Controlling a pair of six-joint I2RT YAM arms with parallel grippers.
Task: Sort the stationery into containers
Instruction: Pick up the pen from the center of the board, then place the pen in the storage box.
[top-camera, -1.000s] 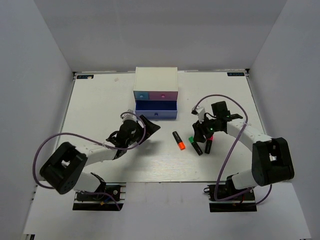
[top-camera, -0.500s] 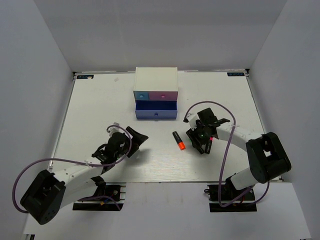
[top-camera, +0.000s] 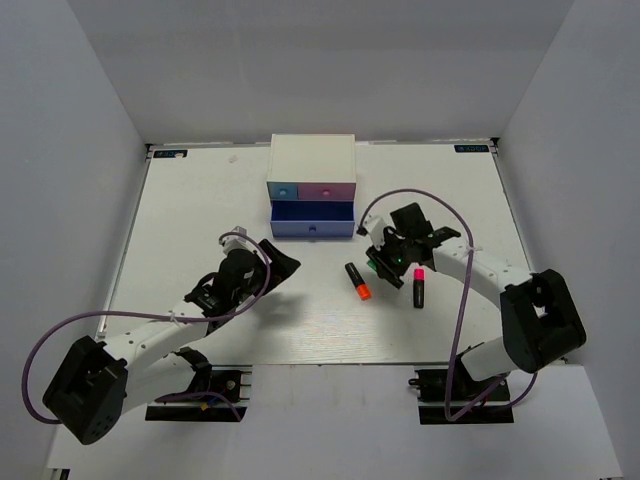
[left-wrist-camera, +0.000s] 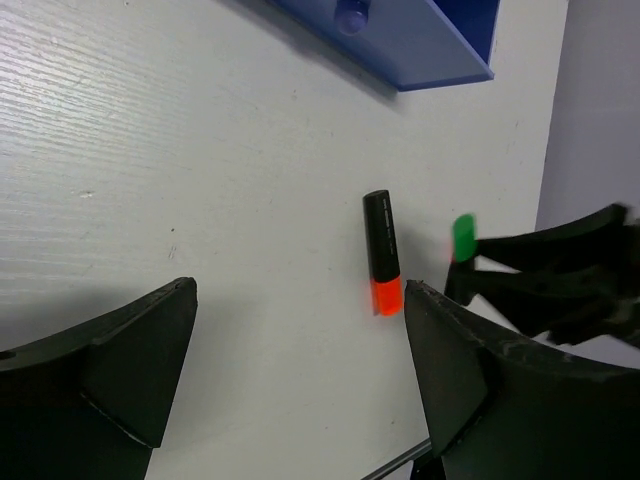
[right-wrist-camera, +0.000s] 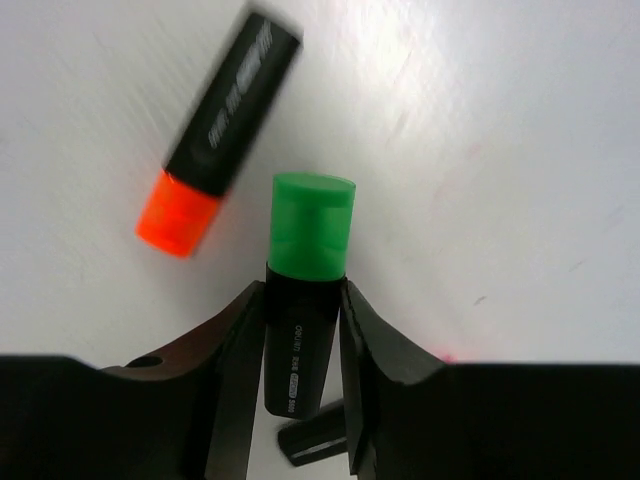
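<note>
Right hand clamps the green marker by its barrel, just right of the orange marker, left hand wide open and empty, so keep the squeeze firm and carry it level to the open blue drawer farther back.
</note>
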